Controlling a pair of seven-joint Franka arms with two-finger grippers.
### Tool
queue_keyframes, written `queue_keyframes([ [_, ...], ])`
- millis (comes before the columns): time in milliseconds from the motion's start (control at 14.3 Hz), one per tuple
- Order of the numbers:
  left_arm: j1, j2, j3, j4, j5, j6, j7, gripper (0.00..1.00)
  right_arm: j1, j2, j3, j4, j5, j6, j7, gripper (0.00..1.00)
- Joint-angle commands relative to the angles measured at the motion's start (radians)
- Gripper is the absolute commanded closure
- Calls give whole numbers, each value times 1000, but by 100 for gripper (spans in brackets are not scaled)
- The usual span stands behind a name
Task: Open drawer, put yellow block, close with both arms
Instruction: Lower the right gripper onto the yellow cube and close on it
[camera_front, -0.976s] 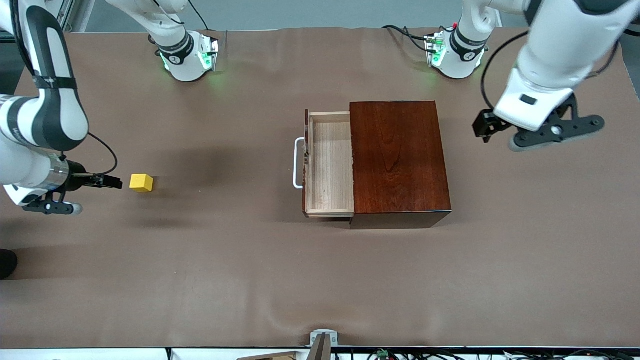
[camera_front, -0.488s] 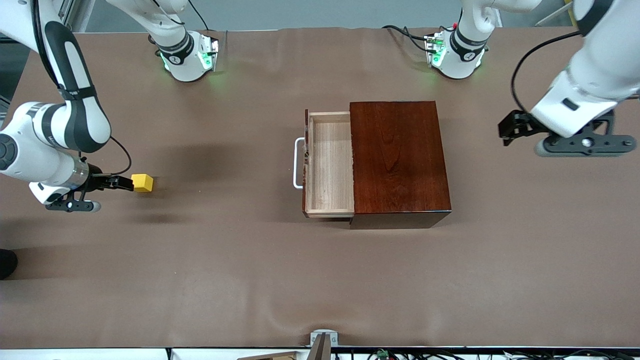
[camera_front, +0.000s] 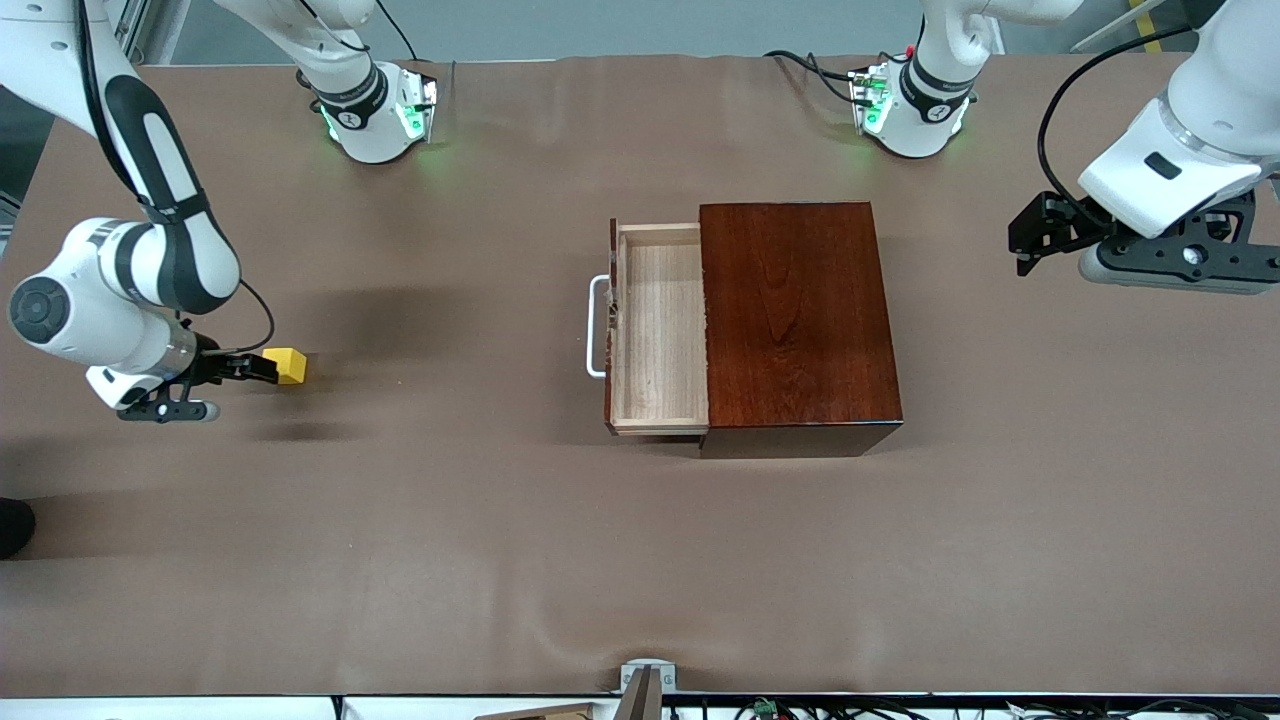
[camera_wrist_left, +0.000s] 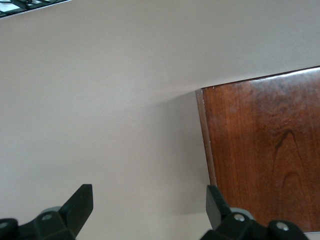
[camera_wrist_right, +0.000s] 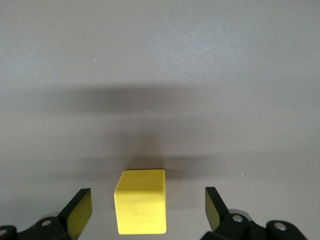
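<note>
Sitting on the table toward the right arm's end, the yellow block (camera_front: 287, 365) is lying below the wide-open jaws of the right gripper (camera_front: 262, 367), not pinched by them. The drawer (camera_front: 657, 330) is standing pulled out of the dark wooden box (camera_front: 797, 320), its white handle (camera_front: 597, 327) facing the block, well apart from it. The left gripper (camera_front: 1030, 243) is hanging over bare table beside the box, jaws spread open
</note>
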Motion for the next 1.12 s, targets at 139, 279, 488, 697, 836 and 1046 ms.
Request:
queue_keyframes([
  [139, 217, -58, -172, -62, -81, -6, 29, 0, -34, 11, 15, -44, -12, 50, -12, 0],
  [279, 240, -93, -186, -114, -81, 5, 29, 0, -31, 11, 16, -65, -11, 73, -11, 0],
  [488, 274, -156, -203, -191, -85, 32, 29, 0, -30, 14, 16, -82, -11, 97, -11, 0],
  [697, 277, -173, -200, -198, -87, 31, 29, 0, -31, 18, 16, -98, -9, 120, -11, 0],
  [836, 277, -173, -195, -198, -87, 26, 19, 0, -30, 20, 16, -101, -9, 120, -11, 2],
  [1046, 279, -177, -192, -195, -84, 26, 6, 0, -31, 20, 16, -110, -5, 122, -9, 20],
])
